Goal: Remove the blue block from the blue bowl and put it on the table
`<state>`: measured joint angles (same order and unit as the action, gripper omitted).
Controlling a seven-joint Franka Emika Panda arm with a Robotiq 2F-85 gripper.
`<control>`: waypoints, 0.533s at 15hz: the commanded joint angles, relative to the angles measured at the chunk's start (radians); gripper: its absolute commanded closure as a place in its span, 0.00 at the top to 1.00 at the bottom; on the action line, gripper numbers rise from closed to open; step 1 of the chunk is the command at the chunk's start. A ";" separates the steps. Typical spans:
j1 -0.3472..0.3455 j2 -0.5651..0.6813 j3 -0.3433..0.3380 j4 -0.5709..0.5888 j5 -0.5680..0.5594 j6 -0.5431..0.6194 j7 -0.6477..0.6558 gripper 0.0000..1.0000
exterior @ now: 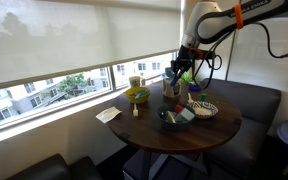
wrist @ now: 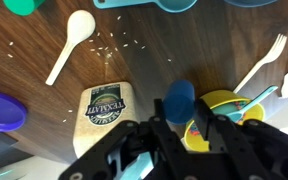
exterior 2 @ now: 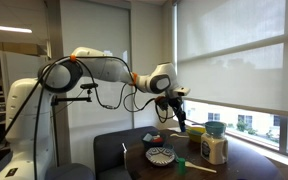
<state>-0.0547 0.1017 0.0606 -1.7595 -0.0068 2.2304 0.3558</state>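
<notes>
Holding blue block [wrist: 179,97] clamped in gripper [wrist: 182,122], high above table [wrist: 134,70]. Likely light, rigid, slightly slick; best pinched across opposite curved sides, centred, moderate squeeze.

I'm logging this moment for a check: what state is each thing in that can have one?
blue block: held between the fingers, clear of the table.
gripper: shut on the blue block.
blue bowl: upright on the table, contents unclear.
yellow bowl: upright.
rice grains: scattered loose on the table.
</notes>
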 commanded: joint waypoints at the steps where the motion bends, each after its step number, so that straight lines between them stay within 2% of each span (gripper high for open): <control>1: 0.022 0.166 -0.013 0.246 0.105 -0.211 -0.121 0.10; 4: 0.046 0.266 -0.023 0.395 0.041 -0.375 -0.108 0.10; 7: 0.078 0.303 -0.027 0.462 0.034 -0.393 -0.083 0.10; 8: 0.064 0.259 -0.033 0.374 0.058 -0.355 -0.101 0.35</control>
<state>-0.0074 0.3610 0.0493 -1.3889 0.0426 1.8803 0.2597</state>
